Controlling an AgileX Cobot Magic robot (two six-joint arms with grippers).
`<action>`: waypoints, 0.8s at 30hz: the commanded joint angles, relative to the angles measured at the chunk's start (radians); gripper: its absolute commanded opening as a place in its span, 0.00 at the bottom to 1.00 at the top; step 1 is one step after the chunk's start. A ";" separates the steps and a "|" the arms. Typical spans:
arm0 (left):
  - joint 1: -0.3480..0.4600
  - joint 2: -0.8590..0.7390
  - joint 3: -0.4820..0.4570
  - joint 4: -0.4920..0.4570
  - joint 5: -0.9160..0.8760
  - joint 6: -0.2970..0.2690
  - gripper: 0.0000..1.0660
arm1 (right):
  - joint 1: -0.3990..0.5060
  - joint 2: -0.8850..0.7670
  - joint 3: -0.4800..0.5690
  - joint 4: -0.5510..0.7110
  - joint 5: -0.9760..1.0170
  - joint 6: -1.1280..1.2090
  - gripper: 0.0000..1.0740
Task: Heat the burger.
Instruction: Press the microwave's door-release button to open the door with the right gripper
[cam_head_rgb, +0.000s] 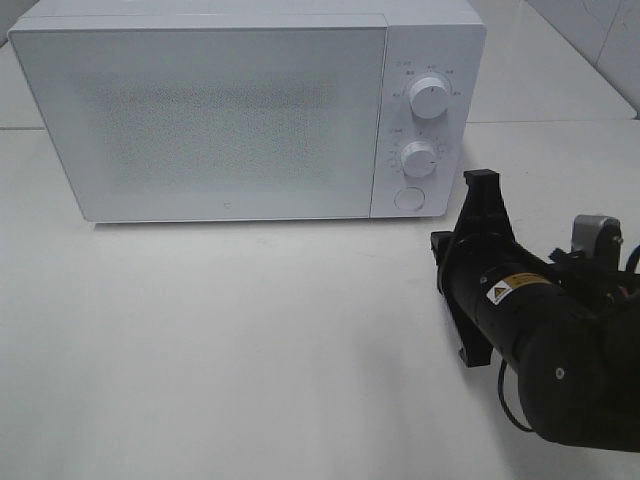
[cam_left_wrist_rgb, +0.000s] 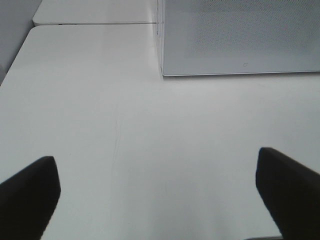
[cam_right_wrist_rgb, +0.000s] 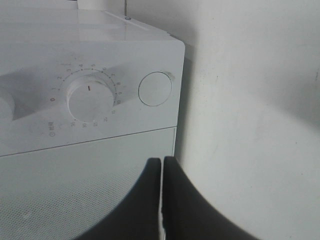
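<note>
The burger is out of view in every frame. The white microwave (cam_head_rgb: 220, 120) stands at the back of the table with its door closed. My right gripper (cam_head_rgb: 480, 180) is shut and empty, its tips just in front of the microwave's lower right corner. In the right wrist view the shut right gripper (cam_right_wrist_rgb: 162, 160) points at the panel below the round door button (cam_right_wrist_rgb: 155, 89) and the lower knob (cam_right_wrist_rgb: 91, 97). My left gripper (cam_left_wrist_rgb: 155, 155) is open and empty over bare table, with the microwave's (cam_left_wrist_rgb: 240, 40) left front corner ahead of it.
The control panel carries an upper knob (cam_head_rgb: 430, 97), a lower knob (cam_head_rgb: 419, 158) and the door button (cam_head_rgb: 408, 198). The white table (cam_head_rgb: 250, 350) stretches out in front of the microwave. A tiled wall (cam_head_rgb: 600, 40) rises at the back right.
</note>
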 joint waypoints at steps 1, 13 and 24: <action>0.003 -0.023 0.001 -0.010 -0.009 -0.001 0.94 | -0.028 0.036 -0.043 -0.028 0.011 0.015 0.00; 0.003 -0.022 0.001 -0.010 -0.009 -0.001 0.94 | -0.163 0.116 -0.167 -0.166 0.107 0.024 0.00; 0.003 -0.022 0.001 -0.010 -0.009 -0.001 0.94 | -0.247 0.208 -0.284 -0.254 0.144 0.065 0.00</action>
